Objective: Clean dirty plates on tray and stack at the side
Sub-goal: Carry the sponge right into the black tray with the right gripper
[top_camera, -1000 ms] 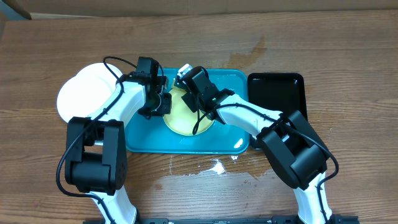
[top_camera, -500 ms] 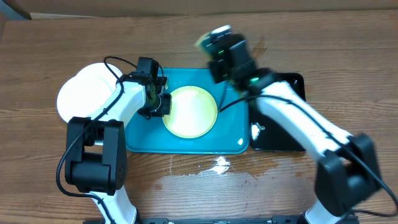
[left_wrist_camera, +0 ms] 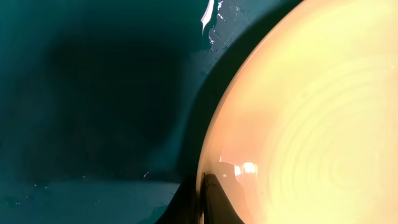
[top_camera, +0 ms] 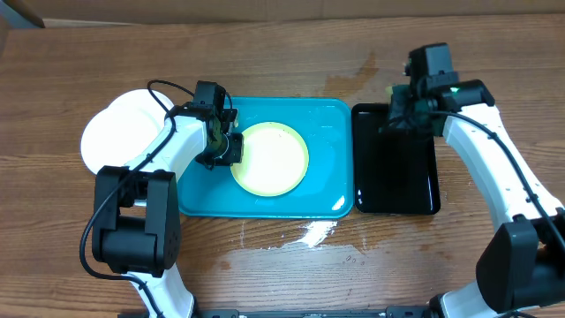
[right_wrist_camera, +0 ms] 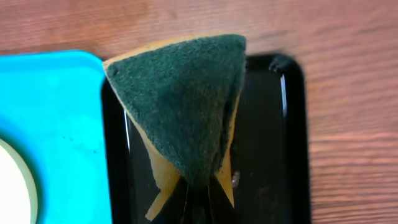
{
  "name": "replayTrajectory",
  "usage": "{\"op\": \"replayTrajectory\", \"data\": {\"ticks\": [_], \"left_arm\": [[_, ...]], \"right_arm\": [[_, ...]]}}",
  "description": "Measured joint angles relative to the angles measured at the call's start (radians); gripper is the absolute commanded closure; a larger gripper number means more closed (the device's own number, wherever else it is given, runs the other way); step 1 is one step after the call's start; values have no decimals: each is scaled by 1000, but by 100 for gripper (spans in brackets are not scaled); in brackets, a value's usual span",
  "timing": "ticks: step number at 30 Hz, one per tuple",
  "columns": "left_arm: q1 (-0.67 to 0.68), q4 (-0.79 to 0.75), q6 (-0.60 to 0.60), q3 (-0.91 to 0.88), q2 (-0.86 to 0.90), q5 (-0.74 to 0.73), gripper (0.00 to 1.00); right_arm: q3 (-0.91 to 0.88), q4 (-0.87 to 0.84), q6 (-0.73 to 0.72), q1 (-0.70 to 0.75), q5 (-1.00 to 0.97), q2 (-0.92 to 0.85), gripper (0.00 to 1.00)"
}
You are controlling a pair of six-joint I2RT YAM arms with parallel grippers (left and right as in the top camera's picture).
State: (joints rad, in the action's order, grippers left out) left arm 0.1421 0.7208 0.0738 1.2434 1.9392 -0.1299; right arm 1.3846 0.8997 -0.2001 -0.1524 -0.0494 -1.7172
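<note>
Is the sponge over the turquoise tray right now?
No, the sponge hangs over the black tray, beside the turquoise tray.

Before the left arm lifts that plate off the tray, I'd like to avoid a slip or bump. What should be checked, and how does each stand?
1. Rim of the yellow-green plate clamped in the left gripper: ok.
2. Plate's top free of smears: ok.
3. Path clear, with the right gripper above the black tray: ok.
4. The sponge pinched in the right gripper: ok.
5. The white plates at the side, top bare: ok.
6. Grip dry: cannot tell; the turquoise tray looks wet.
</note>
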Motion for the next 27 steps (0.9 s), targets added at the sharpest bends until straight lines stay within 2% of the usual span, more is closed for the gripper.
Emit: {"op": "replayTrajectory", "data": {"ticks": [3,4,5,10,16,22,27], "left_arm": [[0,1,0,0,0,0,96],[0,1,0,0,0,0,96],[0,1,0,0,0,0,96],[0,1,0,0,0,0,96],[0,1,0,0,0,0,96],[0,1,0,0,0,0,96],[0,1,0,0,0,0,96]], "right_arm": [[-70,-57,-16,-1,27,-11,95],[-100,-86,-18,-2,34,-21,91],[-124,-115,-26,-3,41,-31,75],[-197,-192,-38,-5,50,-84,52],[-178,-173,-36,-5,50,-82,29],[-173,-192,-31,-5,50,-66,27],[-174,-279,-31,-5,52,-74,30]]}}
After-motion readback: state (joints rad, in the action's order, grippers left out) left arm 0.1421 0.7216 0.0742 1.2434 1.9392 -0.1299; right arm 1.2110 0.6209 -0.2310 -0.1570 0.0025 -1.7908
